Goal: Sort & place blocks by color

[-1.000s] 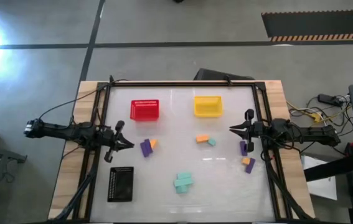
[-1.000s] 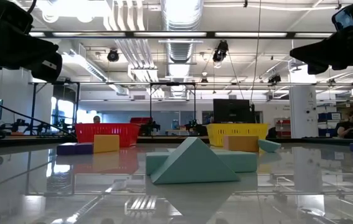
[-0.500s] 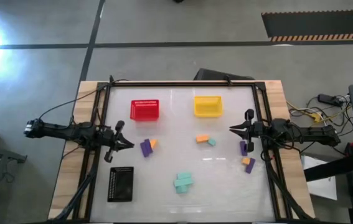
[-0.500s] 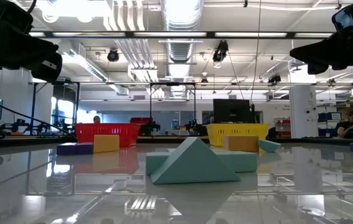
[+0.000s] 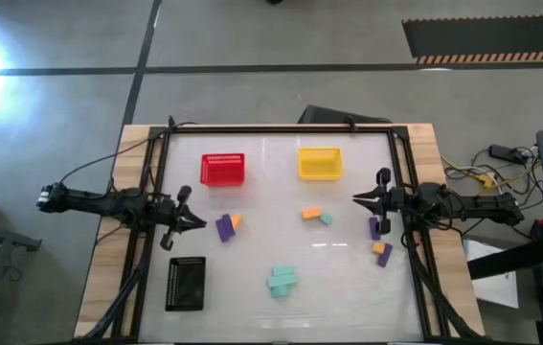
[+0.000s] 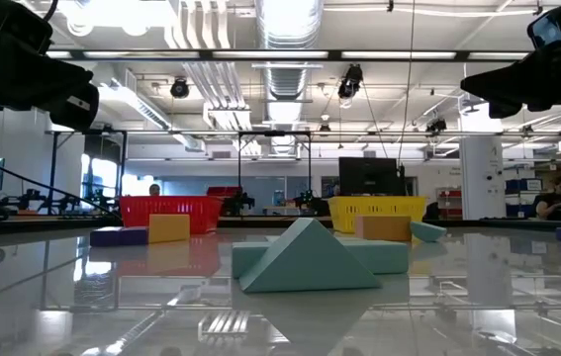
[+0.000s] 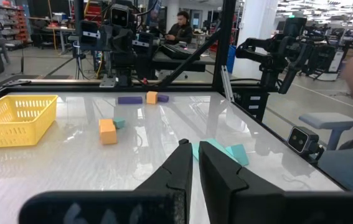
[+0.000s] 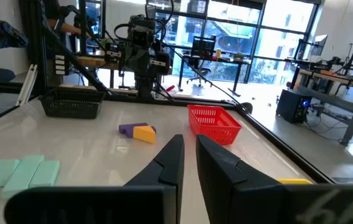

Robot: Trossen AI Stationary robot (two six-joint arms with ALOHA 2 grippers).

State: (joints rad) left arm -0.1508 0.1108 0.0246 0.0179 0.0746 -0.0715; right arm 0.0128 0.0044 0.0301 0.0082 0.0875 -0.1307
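The blocks lie scattered on the white tabletop. A purple block touches an orange one just right of my left gripper. An orange block and a teal one sit near the middle. Teal blocks lie stacked toward the near edge. A purple block, an orange one and another purple one lie below my right gripper. Both grippers point level over the table's side edges, shut and holding nothing.
A red mesh basket and a yellow one stand at the far side; a black one stands near left. A dark frame runs round the tabletop. People sit in the room beyond the table.
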